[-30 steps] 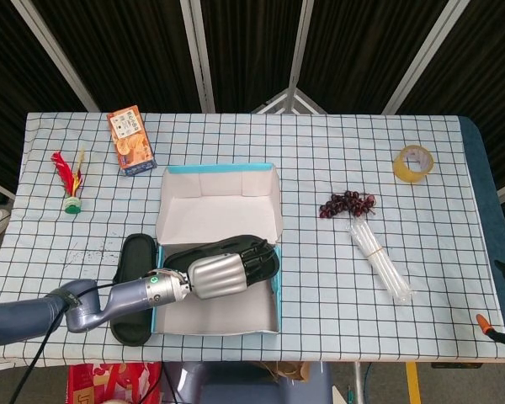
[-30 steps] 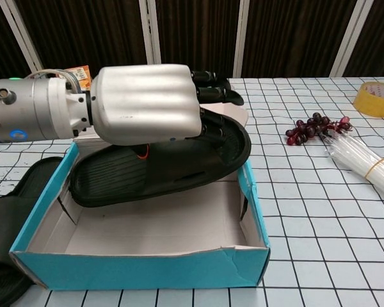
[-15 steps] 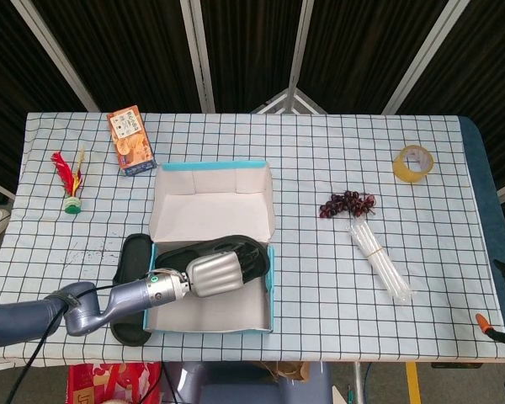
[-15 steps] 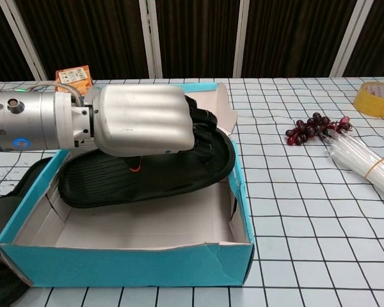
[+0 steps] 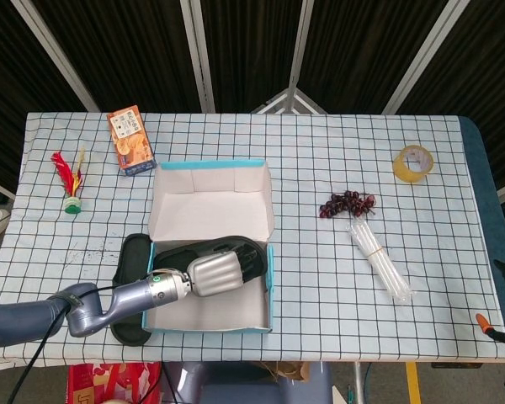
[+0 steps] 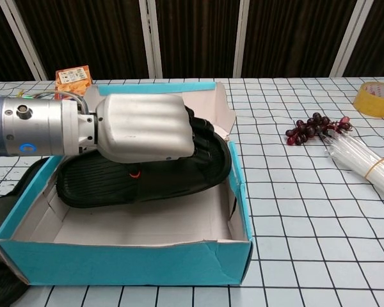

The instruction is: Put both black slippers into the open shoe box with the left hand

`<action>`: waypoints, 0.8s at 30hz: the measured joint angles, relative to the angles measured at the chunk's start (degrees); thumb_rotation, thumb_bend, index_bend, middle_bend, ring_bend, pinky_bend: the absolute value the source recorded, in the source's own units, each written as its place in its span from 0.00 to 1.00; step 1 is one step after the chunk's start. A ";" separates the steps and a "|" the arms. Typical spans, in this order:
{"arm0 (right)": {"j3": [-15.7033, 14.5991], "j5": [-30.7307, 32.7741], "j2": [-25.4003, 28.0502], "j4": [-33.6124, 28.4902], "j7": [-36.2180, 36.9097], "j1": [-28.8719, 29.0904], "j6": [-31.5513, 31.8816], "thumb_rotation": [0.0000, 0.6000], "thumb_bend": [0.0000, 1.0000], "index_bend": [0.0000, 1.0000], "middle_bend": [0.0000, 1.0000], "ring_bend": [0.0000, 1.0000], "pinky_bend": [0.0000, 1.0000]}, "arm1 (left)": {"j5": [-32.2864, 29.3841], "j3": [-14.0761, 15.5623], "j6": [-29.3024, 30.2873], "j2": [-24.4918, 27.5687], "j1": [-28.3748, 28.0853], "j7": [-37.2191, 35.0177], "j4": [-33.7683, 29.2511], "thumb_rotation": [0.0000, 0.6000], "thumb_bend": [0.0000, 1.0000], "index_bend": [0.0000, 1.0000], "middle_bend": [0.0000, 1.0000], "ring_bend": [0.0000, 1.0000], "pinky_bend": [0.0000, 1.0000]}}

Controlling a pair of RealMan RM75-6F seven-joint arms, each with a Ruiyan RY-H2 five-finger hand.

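My left hand (image 5: 215,273) (image 6: 147,128) grips a black slipper (image 6: 147,176) (image 5: 248,257) and holds it inside the open teal shoe box (image 5: 269,273) (image 6: 128,262), tilted with its toe end toward the right wall. The second black slipper (image 5: 130,261) (image 6: 3,284) lies flat on the table just outside the box's left wall, partly hidden by my left forearm. The box's white lid (image 5: 210,198) stands open at the far side. My right hand is partly in view at the right edge of the head view.
An orange carton (image 5: 130,139) (image 6: 73,75) and a red feather shuttlecock (image 5: 70,185) sit at the far left. Dark grapes (image 5: 347,204) (image 6: 313,126), a bundle of clear tubes (image 5: 379,261) (image 6: 365,160) and a tape roll (image 5: 413,163) (image 6: 375,98) lie right of the box.
The hand has carried the slipper down and leftward, deeper into the box. The box itself has shifted left and squared up on the table.
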 measured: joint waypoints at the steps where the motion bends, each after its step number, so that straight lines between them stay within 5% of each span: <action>1: 0.01 0.03 0.01 -0.03 -0.02 0.00 0.00 1.00 0.31 0.03 0.11 0.18 0.13 | -0.03 0.03 -0.09 -0.19 -0.03 -0.12 0.12 1.00 0.37 0.49 0.49 0.20 0.44; 24: 0.15 0.75 -0.03 -0.12 -0.57 0.25 -0.77 1.00 0.31 0.03 0.11 0.18 0.13 | -4.16 -0.13 -3.92 -5.52 -0.27 -1.89 4.50 1.00 0.37 0.49 0.49 0.20 0.45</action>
